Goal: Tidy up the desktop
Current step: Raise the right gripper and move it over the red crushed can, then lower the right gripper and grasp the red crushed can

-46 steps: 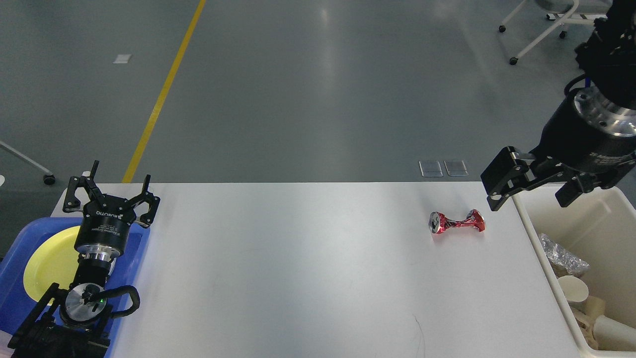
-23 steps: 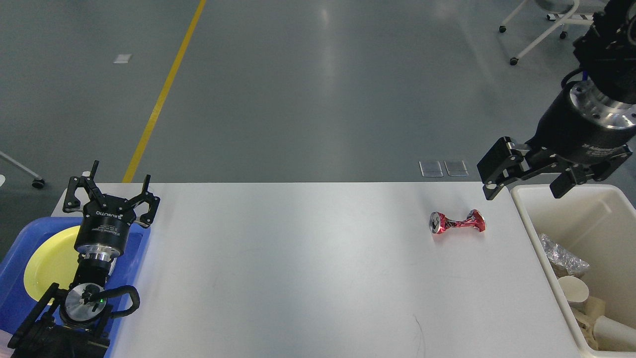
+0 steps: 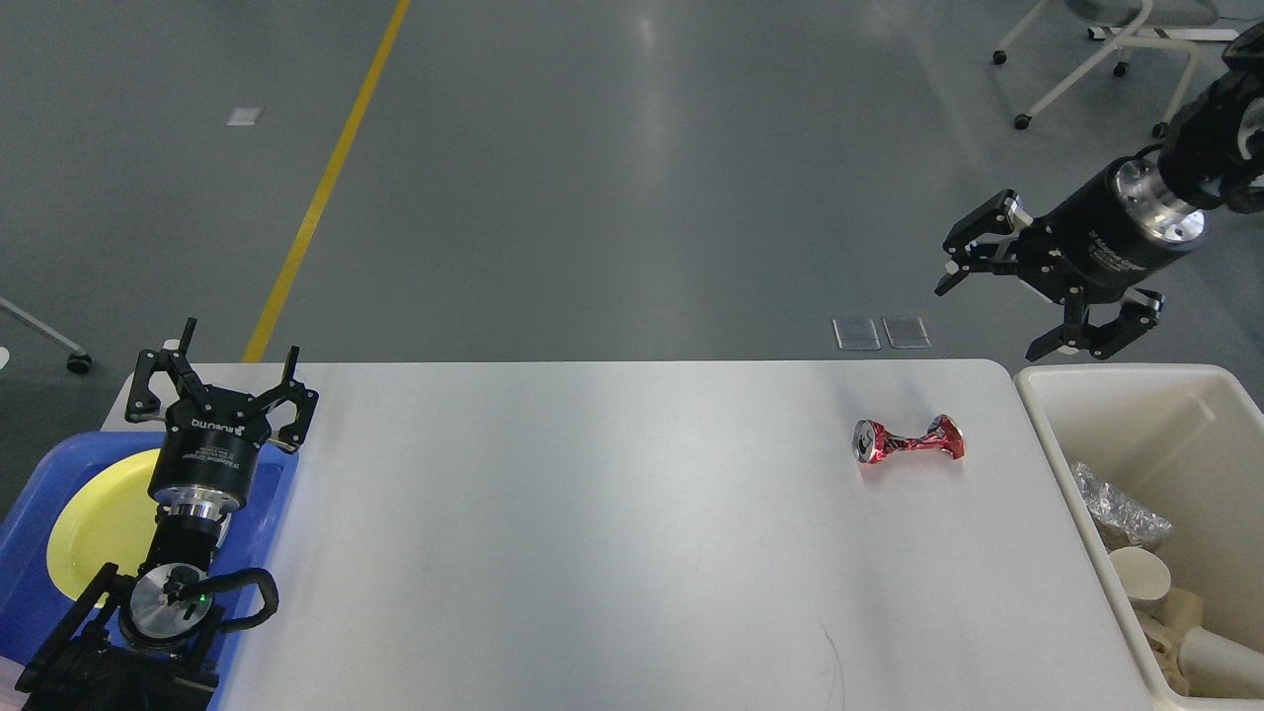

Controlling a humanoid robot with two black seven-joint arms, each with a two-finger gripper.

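Observation:
The white desktop [image 3: 592, 533] fills the middle of the head view. A crushed red can [image 3: 908, 441] lies on it near the right end. My right gripper [image 3: 992, 316] is open and empty, held high beyond the table's far right corner, up and right of the can. My left gripper [image 3: 215, 378] is open and empty, held level at the table's far left corner above the blue tray [image 3: 35, 513].
The blue tray holds a yellow plate [image 3: 94, 523]. A cream-white bin [image 3: 1185, 434] at the right edge holds paper cups [image 3: 1141, 578] and crumpled foil [image 3: 1116, 509]. A wheeled chair base [image 3: 1096, 49] stands on the floor at the far right.
My right gripper has come down and moved out from above the bin's far left corner to beyond the table. The left arm and the can have not moved.

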